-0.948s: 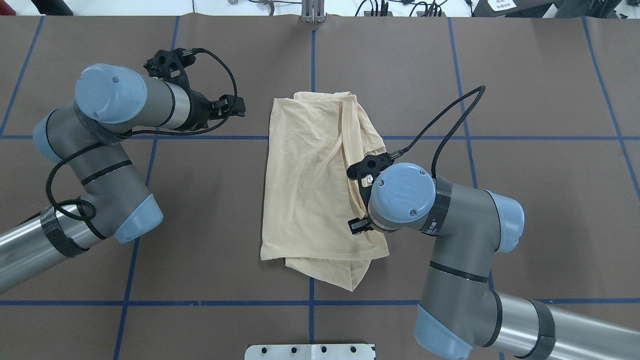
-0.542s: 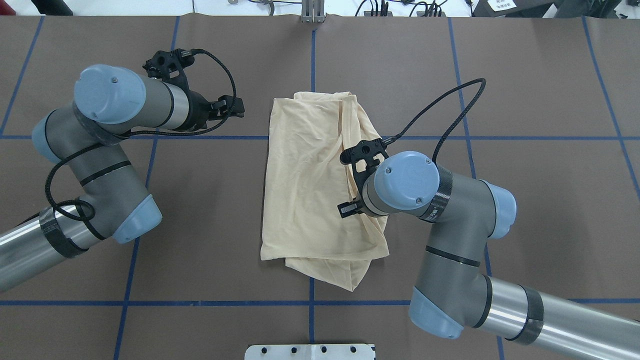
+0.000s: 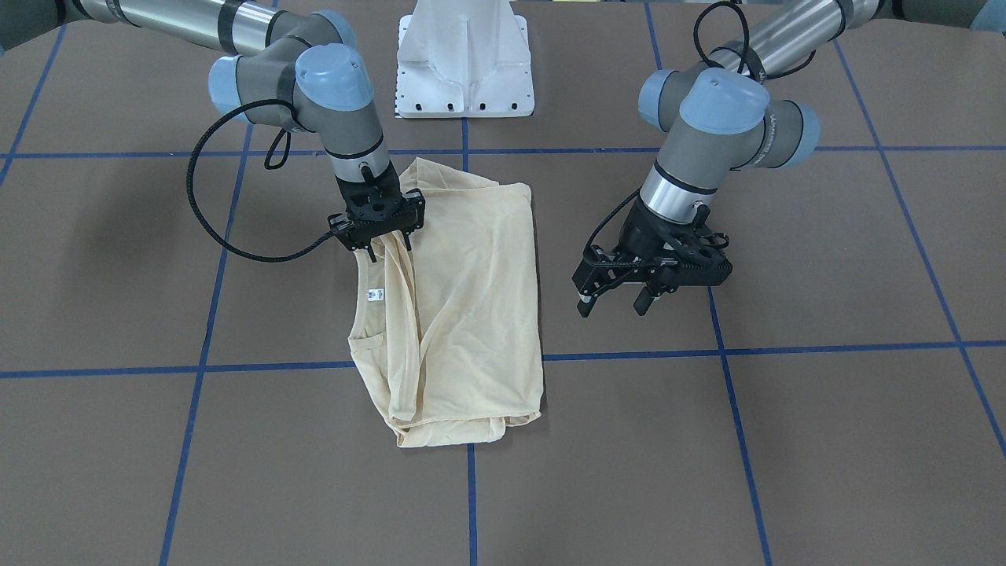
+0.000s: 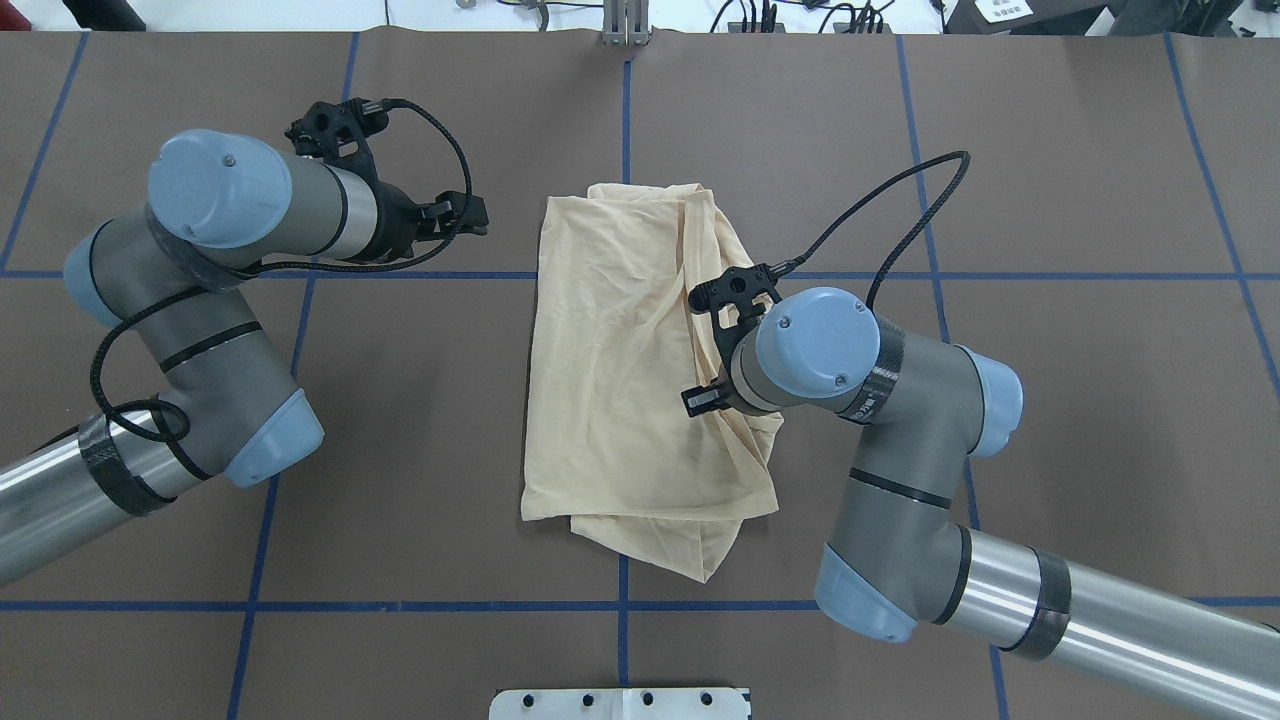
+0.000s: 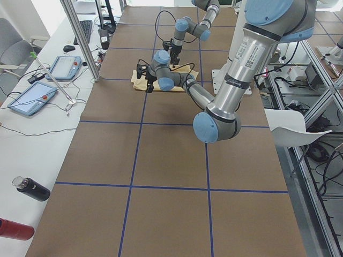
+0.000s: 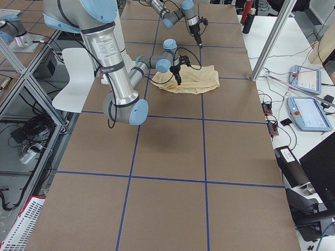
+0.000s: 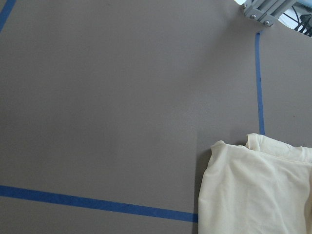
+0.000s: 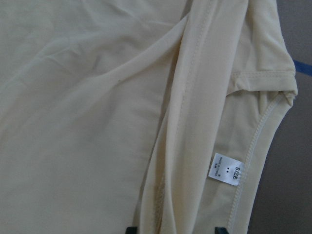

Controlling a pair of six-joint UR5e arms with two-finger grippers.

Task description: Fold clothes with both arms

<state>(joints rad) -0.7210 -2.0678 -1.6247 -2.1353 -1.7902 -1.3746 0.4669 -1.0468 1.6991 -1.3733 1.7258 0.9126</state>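
Note:
The clothes are one cream-yellow shirt (image 3: 471, 299) (image 4: 610, 380), lying folded lengthwise in the middle of the table. Its neck opening and small white label (image 3: 376, 295) (image 8: 225, 168) sit on the side near my right arm. My right gripper (image 3: 387, 245) points straight down onto that edge. It is open, and a raised fold of fabric runs between its fingertips (image 8: 130, 229). My left gripper (image 3: 613, 303) (image 4: 478, 217) is open and holds nothing. It hovers over bare table beside the shirt's other long edge. A far corner of the shirt (image 7: 253, 190) shows in the left wrist view.
The brown table cover carries a grid of blue tape lines (image 4: 400, 274). The white pedestal base (image 3: 464, 55) stands at the robot's edge. A side bench beyond the table holds tablets (image 5: 32, 99) and bottles (image 5: 32, 188), with a metal post (image 5: 80, 37) nearby.
My right arm has shifted over the shirt toward the far side and slightly toward the middle. The shirt's edge below it bulges out a little. The left arm has not moved.

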